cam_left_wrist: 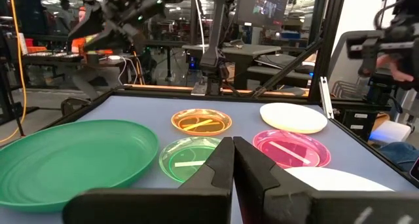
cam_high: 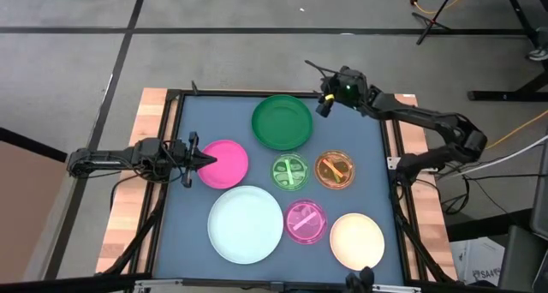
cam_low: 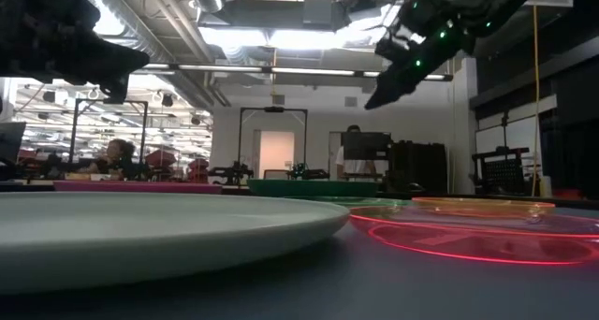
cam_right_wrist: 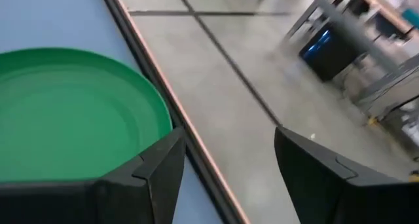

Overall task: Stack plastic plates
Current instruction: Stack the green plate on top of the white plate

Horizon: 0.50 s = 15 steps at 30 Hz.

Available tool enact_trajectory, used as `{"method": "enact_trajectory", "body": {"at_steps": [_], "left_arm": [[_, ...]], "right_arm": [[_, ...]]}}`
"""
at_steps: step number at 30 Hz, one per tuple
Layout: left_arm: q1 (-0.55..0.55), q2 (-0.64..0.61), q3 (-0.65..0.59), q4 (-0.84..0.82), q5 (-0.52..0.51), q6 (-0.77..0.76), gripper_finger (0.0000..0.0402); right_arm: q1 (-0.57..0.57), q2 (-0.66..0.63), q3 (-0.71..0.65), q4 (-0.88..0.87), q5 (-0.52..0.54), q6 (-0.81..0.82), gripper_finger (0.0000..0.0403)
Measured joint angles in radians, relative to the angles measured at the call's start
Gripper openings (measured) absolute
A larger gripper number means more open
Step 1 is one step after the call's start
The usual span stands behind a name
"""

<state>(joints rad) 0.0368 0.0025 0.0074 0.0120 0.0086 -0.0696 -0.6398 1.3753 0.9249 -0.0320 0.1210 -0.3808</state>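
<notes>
High view: nothing stacked yet, all seven plates lie apart on the surface point(cam_high: 193, 113); left gripper point(cam_high: 195, 158), jaws clenched and empty, sits at the pink plate point(cam_high: 226, 163) mid-left; right gripper point(cam_high: 324, 102), jaws spread, hovers by the dark green plate point(cam_high: 282, 122) at top centre. Judged next: right lowers onto that rim. Low view: white plate point(cam_low: 140, 231) fills the foreground. Left wrist view: small green point(cam_left_wrist: 186, 158), orange point(cam_left_wrist: 201, 120), small pink point(cam_left_wrist: 291, 147) and cream point(cam_left_wrist: 293, 117) plates crowd the middle, possibly obstructing.

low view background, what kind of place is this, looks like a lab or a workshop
Probably a robotics lab or workshop: exposed ceiling ducts and strip lights, black metal frame rigs behind the table, and a person seated at a workstation.
</notes>
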Motion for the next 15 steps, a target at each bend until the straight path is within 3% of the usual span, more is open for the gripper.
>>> {"method": "enact_trajectory", "body": {"at_steps": [15], "left_arm": [[0.0,0.0,0.0,0.0,0.0,0.0,0.0]], "right_arm": [[-0.062,0.214,-0.002,0.008,-0.097,0.014,0.023]]}}
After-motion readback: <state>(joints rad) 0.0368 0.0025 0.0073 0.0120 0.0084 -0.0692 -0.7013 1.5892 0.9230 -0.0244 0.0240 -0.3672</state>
